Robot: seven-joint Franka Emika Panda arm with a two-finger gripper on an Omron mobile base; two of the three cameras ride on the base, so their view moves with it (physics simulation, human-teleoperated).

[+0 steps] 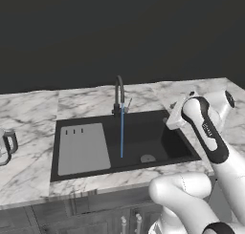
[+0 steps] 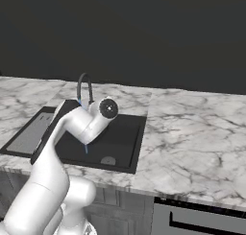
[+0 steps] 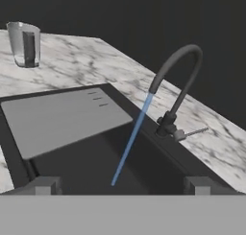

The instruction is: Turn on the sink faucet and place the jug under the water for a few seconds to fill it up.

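The sink faucet (image 1: 118,93) (image 3: 180,80) stands behind the black sink (image 1: 158,132), its side lever (image 3: 194,132) swung out. A thin blue stream of water (image 1: 122,132) (image 3: 132,138) falls from the spout into the basin. Far to the left, the jug (image 1: 5,144) (image 3: 24,43) stands upright on the marble counter, well away from the stream. My gripper (image 3: 122,186) hangs over the sink's right side (image 1: 168,122), facing the faucet. It is open, with nothing between its fingertips (image 3: 45,185). In the right base view my arm hides most of the water; the faucet (image 2: 84,88) rises behind it.
A grey slotted drainboard (image 1: 82,147) (image 3: 57,116) fills the sink's left part, between the jug and the stream. A round drain (image 1: 148,158) lies right of the water. White marble counter (image 2: 192,128) stretches to the right; cabinet fronts (image 1: 95,218) run below.
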